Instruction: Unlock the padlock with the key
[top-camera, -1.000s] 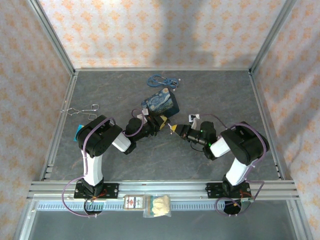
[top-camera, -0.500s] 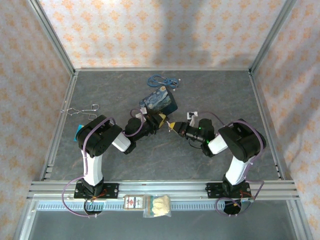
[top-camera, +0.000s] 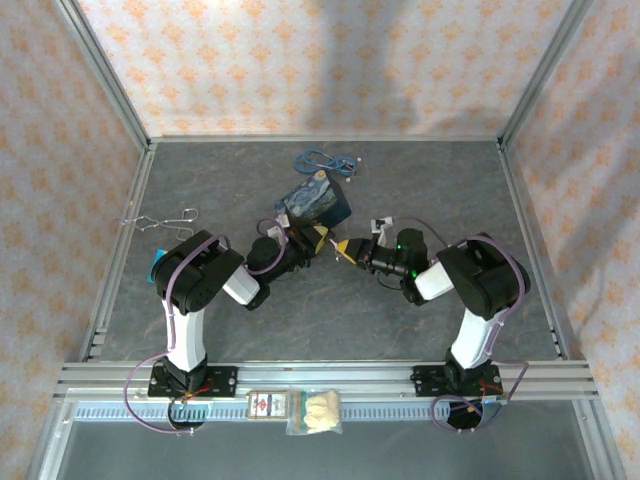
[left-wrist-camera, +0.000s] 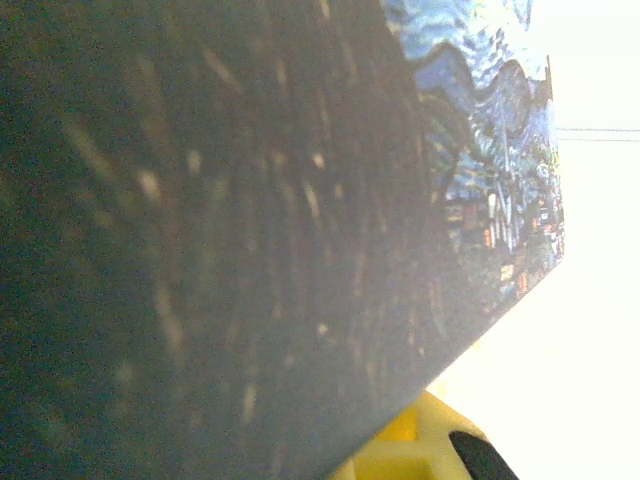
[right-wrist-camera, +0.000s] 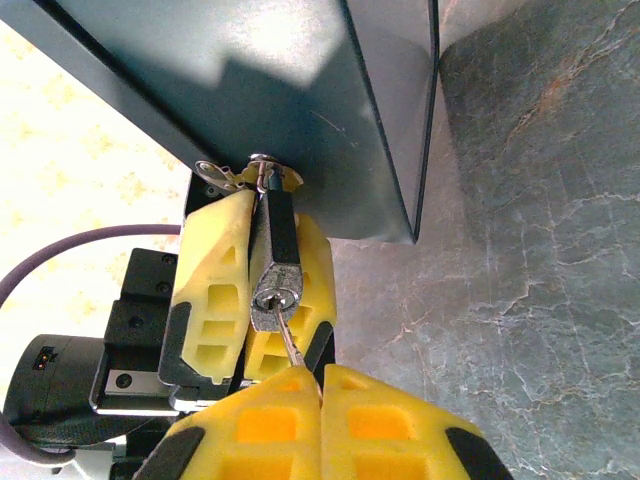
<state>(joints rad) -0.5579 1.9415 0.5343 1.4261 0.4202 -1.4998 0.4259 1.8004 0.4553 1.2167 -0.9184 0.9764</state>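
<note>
We pinch the tiny dark metal padlock (right-wrist-camera: 275, 262), centre of the right wrist view, keyhole outward in our left end effector (right-wrist-camera: 265, 288), so our right end effector (right-wrist-camera: 320, 382), clamped on the thin flat key (right-wrist-camera: 290, 345), meets its slot.

- We see a painted tin box (top-camera: 318, 200) just above the middle of the top view, blue swirls and yellow on its upper face; the left wrist view catches that painting at upper right beside a dark, blurred side (left-wrist-camera: 250, 250).
- Its plain dark face (right-wrist-camera: 300, 90) spans the top of the right wrist view.
- A coiled blue cable (top-camera: 325, 160) lies just above the tin, near the back edge.
- Silver wire tongs (top-camera: 160, 218) rest at the left edge — well apart from the tin.
- The grey marbled table (top-camera: 330, 320) sits inside patterned orange-and-cream walls (top-camera: 330, 60).
- At bottom centre we find a small flat packet (top-camera: 267, 403) touching a clear bag of pale pieces (top-camera: 318, 411) on the ribbed metal rail (top-camera: 400, 410).
</note>
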